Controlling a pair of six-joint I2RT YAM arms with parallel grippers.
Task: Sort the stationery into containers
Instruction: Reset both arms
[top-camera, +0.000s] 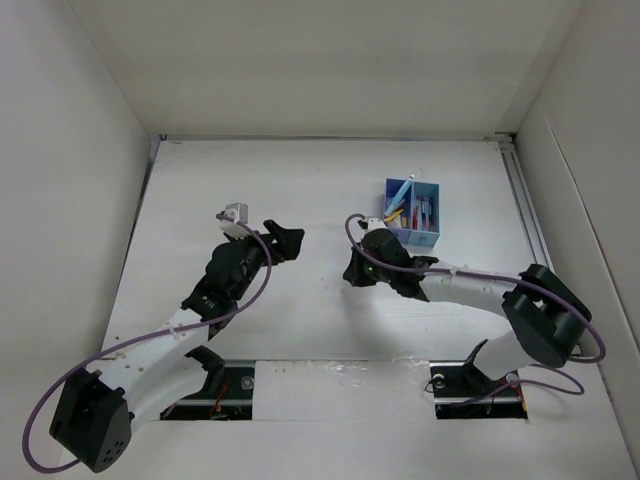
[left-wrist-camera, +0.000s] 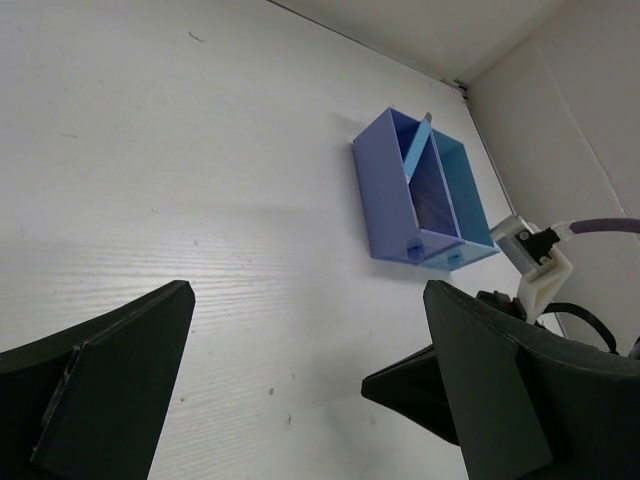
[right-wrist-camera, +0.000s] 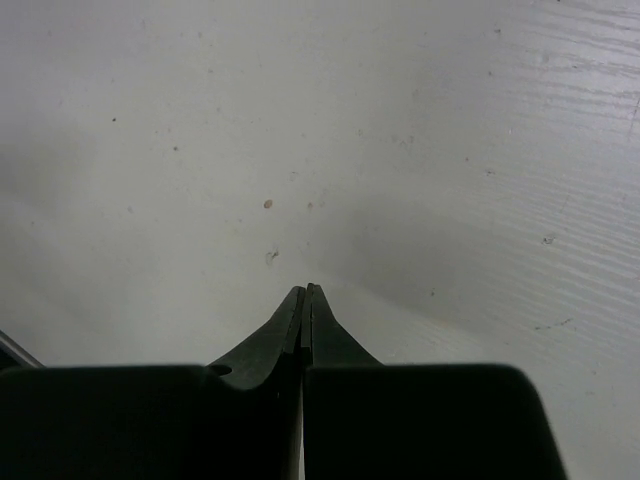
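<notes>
Two grippers, we note: right gripper (right-wrist-camera: 303, 300) pinched closed, empty, near the blue box (top-camera: 411, 212); left gripper (left-wrist-camera: 308, 292) spread wide, farther off.

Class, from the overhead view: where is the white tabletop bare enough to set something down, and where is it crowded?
Bare: the far strip left of the small blue plastic compartment box, the far-left corner beyond the left arm's fingers, and between box and right wall. Crowded: the box's near side, by the right arm's fingers.
</notes>
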